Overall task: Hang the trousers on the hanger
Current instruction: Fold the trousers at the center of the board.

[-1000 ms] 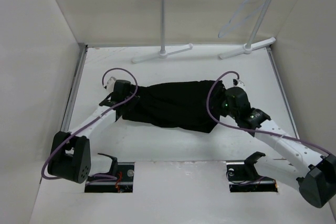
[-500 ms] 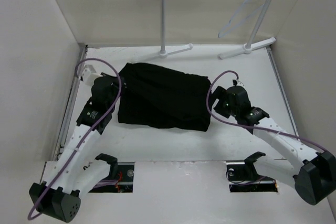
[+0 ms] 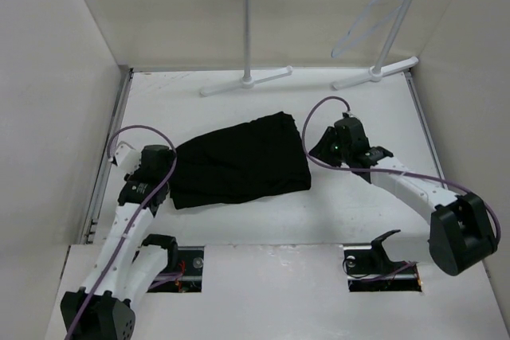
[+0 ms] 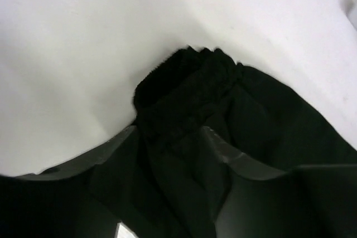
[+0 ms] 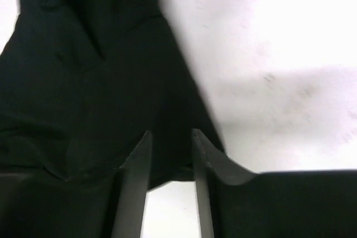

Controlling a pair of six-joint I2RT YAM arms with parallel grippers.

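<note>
The large black fabric trousers [image 3: 239,161] now lie as a compact, slanted bundle in the middle of the white counter [image 3: 263,220]. One second ago they are stretched long between the two arms, and half a second ago they are spread as a wider, flatter rectangle. The bundle is now narrower, and its far corner points toward the white garment rack with the metal rail [image 3: 249,29]. The left fingers [image 4: 234,157] sit at the near left end of the cloth. In the left wrist view a gathered, thick edge of the trousers runs between them, but they are partly open and opening, not clenched on the fabric. The right fingers [image 5: 134,176] are lower than before and stand at the right edge of the bundle. The gap between them is small and a thin layer of black cloth fills its upper part, but they are still partly open, not pinching this edge. The thin pale translucent triangular hanger [image 3: 362,25] hangs on the rail at the far right, well apart from the trousers, and nothing touches it. For the task, I think this means that the cloth is folded to a shorter length which can go over the hanger bar, but the hanging itself is not yet begun.
</note>
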